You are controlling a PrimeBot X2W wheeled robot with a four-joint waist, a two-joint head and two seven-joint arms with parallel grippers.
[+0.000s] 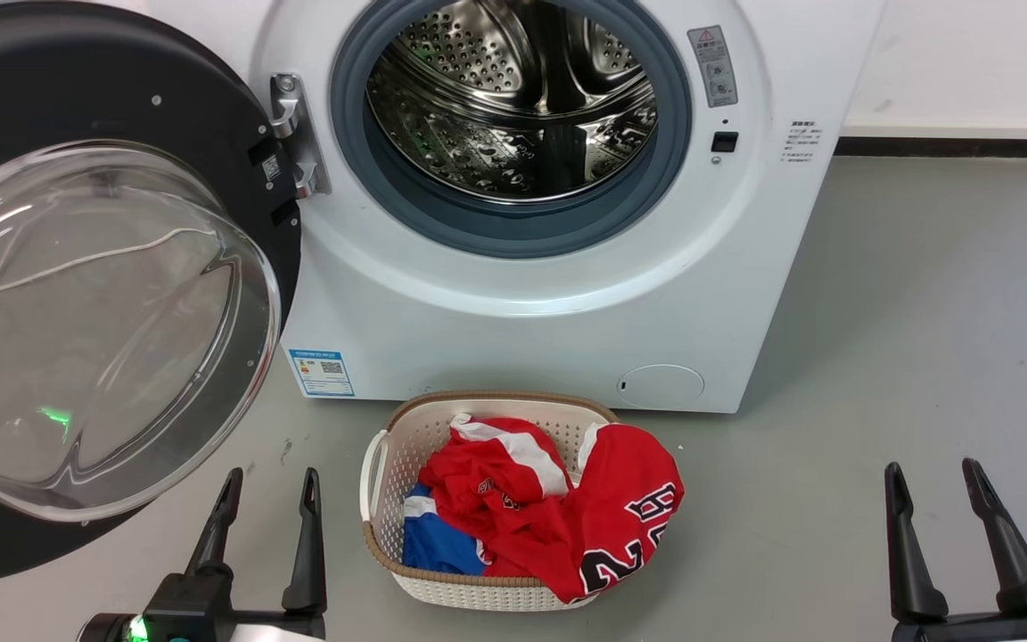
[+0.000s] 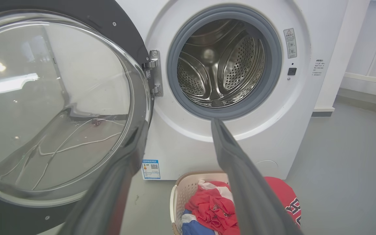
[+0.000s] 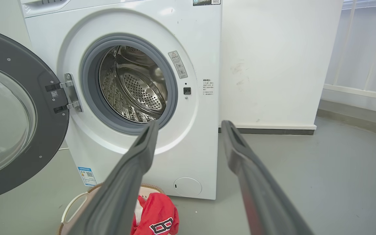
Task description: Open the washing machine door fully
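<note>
Glossy black around its clear glass bowl, the washing machine door (image 1: 108,330) stands swung wide open to the left of the washing machine (image 1: 513,312). A laundry basket (image 1: 478,593) sits before the machine. Nearer than the basket hover the left gripper (image 1: 270,481) and right gripper (image 1: 931,468), jaws spread, empty.

Washing machine (image 1: 567,294) on floor (image 1: 924,312), wall (image 1: 968,62) behind. Door (image 1: 103,330) hinged left of drum (image 1: 513,98) opening, swung out leftward. Basket (image 1: 389,464) on floor just before machine, below opening. Clothes (image 1: 549,508) in basket, one draped over its right rim. Left hand (image 1: 271,477) just left of basket, below door. Right hand (image 1: 931,468) well right of basket.
</note>
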